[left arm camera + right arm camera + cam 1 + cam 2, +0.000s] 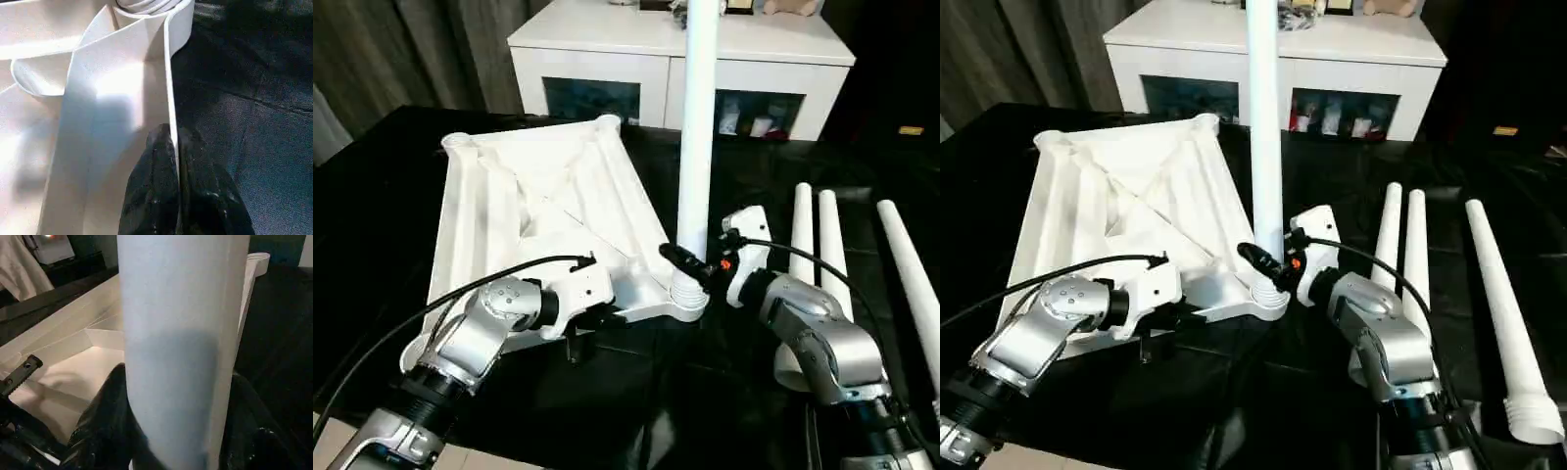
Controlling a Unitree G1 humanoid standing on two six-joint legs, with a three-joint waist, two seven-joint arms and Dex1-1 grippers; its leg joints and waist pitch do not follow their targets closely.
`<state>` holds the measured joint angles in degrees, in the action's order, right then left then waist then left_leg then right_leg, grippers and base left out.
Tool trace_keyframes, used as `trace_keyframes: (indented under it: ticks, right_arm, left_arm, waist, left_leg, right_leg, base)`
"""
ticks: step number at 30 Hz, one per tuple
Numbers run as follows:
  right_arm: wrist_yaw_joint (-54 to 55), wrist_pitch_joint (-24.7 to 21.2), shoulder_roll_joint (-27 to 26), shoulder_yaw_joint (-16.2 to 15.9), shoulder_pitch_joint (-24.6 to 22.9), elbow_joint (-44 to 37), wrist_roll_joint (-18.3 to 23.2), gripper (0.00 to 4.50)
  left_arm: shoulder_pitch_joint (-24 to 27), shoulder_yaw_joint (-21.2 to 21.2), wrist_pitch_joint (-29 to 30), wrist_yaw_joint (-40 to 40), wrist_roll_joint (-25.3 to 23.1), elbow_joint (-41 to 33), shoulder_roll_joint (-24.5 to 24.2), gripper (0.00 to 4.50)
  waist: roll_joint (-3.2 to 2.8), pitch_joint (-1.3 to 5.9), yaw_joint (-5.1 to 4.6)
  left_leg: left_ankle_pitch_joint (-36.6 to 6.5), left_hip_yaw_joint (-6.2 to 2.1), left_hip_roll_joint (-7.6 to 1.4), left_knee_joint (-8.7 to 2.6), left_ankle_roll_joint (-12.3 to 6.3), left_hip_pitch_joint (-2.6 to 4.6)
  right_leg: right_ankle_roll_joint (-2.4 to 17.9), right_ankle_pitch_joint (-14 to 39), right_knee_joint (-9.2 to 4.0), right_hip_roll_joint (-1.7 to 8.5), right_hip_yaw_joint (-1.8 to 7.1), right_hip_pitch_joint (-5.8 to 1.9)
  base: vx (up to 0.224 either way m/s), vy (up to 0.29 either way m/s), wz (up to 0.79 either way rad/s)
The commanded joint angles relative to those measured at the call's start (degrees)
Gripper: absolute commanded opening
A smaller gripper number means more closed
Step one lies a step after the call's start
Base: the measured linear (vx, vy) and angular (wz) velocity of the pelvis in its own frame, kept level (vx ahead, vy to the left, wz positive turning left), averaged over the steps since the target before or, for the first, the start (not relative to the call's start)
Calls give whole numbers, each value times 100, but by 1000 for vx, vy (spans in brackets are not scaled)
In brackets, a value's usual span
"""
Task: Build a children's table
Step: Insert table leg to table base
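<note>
I see the tabletop (538, 211) lying ribbed side up on the black table (372, 186), the white cabinet (607, 59) behind it. One smooth tapered leg (697, 147) stands upright in the near corner socket (688, 299); three spare legs (1410, 255) lie just right. My right gripper (181, 431) pinches the standing leg low down. My left gripper (172, 191) clamps the tabletop's thin near rim.

You're looking at a white, ribbed, matt plastic tabletop (538, 211) and a smooth white plastic tube leg (697, 127) standing in its corner. Three matching smooth tube legs (1415, 255) lie on wrinkled, faintly shiny black cloth (391, 196). Your brushed silver metal forearms (470, 338) end in glossy black fingers (151, 196).
</note>
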<state>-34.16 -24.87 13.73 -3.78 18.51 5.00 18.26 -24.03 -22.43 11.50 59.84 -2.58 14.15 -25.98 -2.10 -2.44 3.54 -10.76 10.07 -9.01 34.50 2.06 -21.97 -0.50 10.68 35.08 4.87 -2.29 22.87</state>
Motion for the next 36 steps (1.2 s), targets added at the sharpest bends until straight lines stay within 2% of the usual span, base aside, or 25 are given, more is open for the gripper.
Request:
trace_keyframes:
  ticks: [1, 6, 9, 10, 11, 14, 18, 19, 20, 21, 22, 23, 24, 25, 26, 29, 30, 31, 32, 33, 35, 36]
  right_arm:
    - [-4, -110, 59, 68, -3, 216, -29, 184]
    - [-108, -148, -45, 171, -13, 427, 187, 184]
    - [-96, -94, -137, 294, -43, 549, 303, 184]
    - [-95, -63, -158, 331, -52, 605, 323, 184]
    - [-95, -63, -158, 331, -52, 605, 323, 184]
    - [-114, 172, -221, 413, -177, 795, 341, 184]
    - [-134, 686, -360, 513, -420, 1038, 311, 184]
    - [-134, 686, -360, 513, -420, 1038, 311, 184]
    - [-117, 994, -446, 569, -536, 1115, 287, 184]
    - [-100, 1131, -497, 618, -587, 1167, 301, 184]
    - [-44, 1475, -614, 741, -700, 1292, 327, 184]
    - [-40, 1492, -619, 747, -705, 1298, 327, 184]
    - [-17, 1597, -649, 782, -729, 1335, 330, 184]
    - [-9, 1772, -685, 818, -778, 1386, 326, 184]
    - [-8, 1872, -705, 837, -805, 1415, 325, 184]
    - [4, 2455, -824, 946, -958, 1618, 267, 184]
    - [8, 2665, -858, 963, -1008, 1698, 229, 184]
    - [8, 2665, -858, 963, -1008, 1698, 229, 184]
    - [58, 2980, -901, 962, -1099, 1774, 129, 184]
    - [86, 3148, -926, 957, -1144, 1817, 79, 184]
    - [120, 3251, -940, 944, -1182, 1836, 31, 184]
    - [185, 3464, -962, 894, -1265, 1869, -78, 184]
  left_arm:
    - [-11, -81, -36, 132, 47, -107, 6, 0]
    - [-42, -82, -40, 170, 49, -105, 17, 0]
    - [-46, -81, -48, 174, 49, -98, 18, 0]
    - [-50, -82, -50, 172, 49, -92, 21, 0]
    - [-50, -82, -50, 172, 49, -92, 21, 0]
    - [-49, -80, -63, 153, 42, -85, 28, 0]
    - [-44, -61, -81, 123, 42, -82, 38, 0]
    - [-44, -61, -81, 123, 42, -82, 38, 0]
    - [-46, -48, -107, 97, 38, -72, 43, 0]
    - [-51, -44, -113, 93, 38, -63, 45, 0]
    - [-63, -37, -134, 80, 34, -44, 52, 0]
    - [-63, -37, -135, 79, 34, -43, 52, 0]
    - [-70, -36, -143, 76, 31, -36, 53, 0]
    - [-80, -35, -147, 78, 33, -25, 58, 0]
    - [-86, -33, -148, 80, 35, -18, 60, 0]
    - [-111, -26, -170, 81, 38, 19, 67, 0]
    - [-127, -20, -185, 79, 37, 42, 73, 0]
    - [-127, -20, -185, 79, 37, 42, 73, 0]
    - [-146, -12, -191, 83, 40, 59, 76, 0]
    - [-160, -6, -202, 81, 39, 75, 80, 0]
    - [-168, 1, -211, 72, 38, 83, 84, 0]
    - [-179, 14, -216, 71, 44, 98, 90, 0]
  waist:
    - [10, 333, -13]
    - [-7, 327, -14]
    - [3, 331, -17]
    - [-26, 334, -9]
    - [-12, 329, -19]
    - [-14, 332, -13]
    - [-20, 329, -19]
    - [-22, 322, -17]
    - [-51, 320, -12]
    - [-36, 321, -26]
    - [-53, 322, -25]
    - [-48, 315, -27]
    - [-73, 320, -25]
    - [-60, 322, -27]
    - [-88, 316, -27]
    - [-110, 315, -34]
    - [-135, 321, -24]
    - [-135, 321, -24]
    - [-124, 316, -32]
    - [-140, 306, -36]
    - [-144, 305, -44]
    - [-170, 297, -45]
  left_leg:
    - [-1463, -129, -359, -493, 38, 115]
    - [-1616, -133, -362, -498, 73, 127]
    - [-1598, -133, -363, -502, 87, 123]
    - [-1596, -136, -365, -502, 92, 133]
    - [-1609, -132, -364, -506, 96, 127]
    - [-1625, -133, -364, -507, 108, 126]
    - [-1788, -136, -368, -514, 125, 127]
    - [-1812, -135, -369, -519, 125, 128]
    - [-1867, -146, -374, -531, 143, 135]
    - [-1888, -140, -373, -529, 145, 137]
    - [-1963, -146, -374, -535, 162, 133]
    - [-2041, -146, -372, -536, 169, 135]
    - [-2054, -160, -371, -543, 178, 130]
    - [-2051, -157, -374, -549, 171, 136]
    - [-2093, -162, -376, -556, 174, 138]
    - [-2240, -166, -375, -565, 192, 138]
    - [-2272, -167, -378, -564, 190, 141]
    - [-2272, -167, -378, -564, 190, 141]
    - [-2305, -171, -375, -573, 177, 136]
    - [-2432, -171, -379, -578, 190, 139]
    - [-2536, -185, -380, -598, 209, 140]
    - [-2662, -190, -380, -603, 231, 154]
  right_leg:
    - [1280, 947, -394, 339, 222, -206]
    - [1261, 1175, -418, 352, 228, -198]
    - [1275, 1093, -410, 344, 225, -197]
    - [1288, 1059, -404, 344, 222, -191]
    - [1300, 1026, -407, 336, 220, -193]
    - [1292, 1047, -407, 343, 219, -198]
    - [1274, 1190, -428, 357, 222, -183]
    - [1270, 1219, -437, 356, 225, -177]
    - [1252, 1264, -436, 352, 221, -176]
    - [1252, 1257, -443, 348, 223, -166]
    - [1250, 1294, -448, 359, 224, -167]
    - [1249, 1344, -461, 361, 228, -157]
    - [1246, 1354, -450, 361, 222, -171]
    - [1237, 1331, -456, 348, 218, -169]
    - [1247, 1315, -452, 345, 217, -165]
    - [1249, 1319, -462, 347, 217, -162]
    - [1242, 1336, -466, 357, 219, -153]
    - [1242, 1336, -466, 357, 219, -153]
    - [1233, 1366, -471, 348, 215, -162]
    - [1211, 1474, -494, 355, 218, -142]
    - [1177, 1584, -499, 349, 213, -149]
    - [1152, 1705, -512, 344, 213, -132]
  base:
    - [0, 0, 0]
    - [0, 0, 0]
    - [0, 0, 0]
    - [0, 0, 0]
    - [0, 0, 0]
    - [0, 0, 0]
    - [0, 0, 0]
    - [0, 0, 0]
    - [0, 0, 0]
    - [0, 0, 0]
    - [0, 0, 0]
    - [0, 0, 0]
    - [0, 0, 0]
    - [0, 0, 0]
    - [0, 0, 0]
    - [0, 0, 0]
    - [0, 0, 0]
    - [0, 0, 0]
    - [0, 0, 0]
    - [0, 0, 0]
    - [0, 0, 0]
    - [0, 0, 0]
